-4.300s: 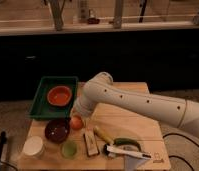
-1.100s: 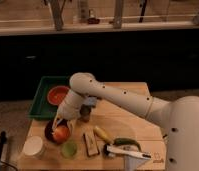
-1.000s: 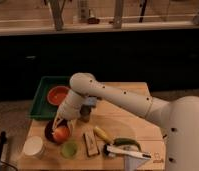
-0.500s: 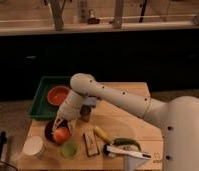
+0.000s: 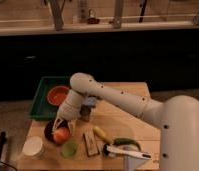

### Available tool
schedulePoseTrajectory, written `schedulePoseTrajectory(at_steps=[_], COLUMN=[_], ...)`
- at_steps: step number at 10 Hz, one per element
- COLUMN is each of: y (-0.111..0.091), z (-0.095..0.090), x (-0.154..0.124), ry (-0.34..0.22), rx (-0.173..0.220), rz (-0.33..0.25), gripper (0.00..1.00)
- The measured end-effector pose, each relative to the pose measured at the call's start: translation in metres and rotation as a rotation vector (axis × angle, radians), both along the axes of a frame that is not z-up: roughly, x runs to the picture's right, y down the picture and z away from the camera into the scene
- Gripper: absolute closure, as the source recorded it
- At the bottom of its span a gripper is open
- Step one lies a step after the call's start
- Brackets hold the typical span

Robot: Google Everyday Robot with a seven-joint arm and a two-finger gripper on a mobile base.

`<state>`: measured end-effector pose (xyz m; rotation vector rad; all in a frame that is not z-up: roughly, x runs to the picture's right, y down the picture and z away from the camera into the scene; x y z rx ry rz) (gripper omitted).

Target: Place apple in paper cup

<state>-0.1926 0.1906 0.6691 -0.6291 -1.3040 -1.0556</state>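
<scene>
The apple (image 5: 62, 134), small and orange-red, hangs from the fingers of my gripper (image 5: 60, 130), which is shut on it. The apple hangs over the dark maroon bowl (image 5: 49, 131) at the table's front left. The paper cup (image 5: 33, 147), cream-white and wide, stands upright and empty at the front left corner, left of and below the gripper and apart from it. My white arm (image 5: 108, 97) reaches in from the right.
A translucent green cup (image 5: 69, 149) stands right of the paper cup. A green tray (image 5: 41, 104) with an orange bowl (image 5: 58, 94) lies behind. A brown block (image 5: 90, 143), a banana (image 5: 100, 134), a green vegetable (image 5: 125, 142) and a white tool (image 5: 129, 153) lie to the right.
Since 4.3 s ago the arm swung left and carried the apple over the maroon bowl. Over the last second the gripper and apple have barely moved.
</scene>
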Motion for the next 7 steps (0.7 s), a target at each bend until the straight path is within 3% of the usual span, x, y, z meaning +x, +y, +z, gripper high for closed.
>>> schedulePoseTrajectory(at_steps=[3, 7], y=[-0.002, 0.004], z=[-0.001, -0.005], x=[-0.046, -0.075], ry=[-0.051, -0.072], rx=[0.020, 0.063], rz=[-0.118, -0.195], gripper=[1.00, 1.00])
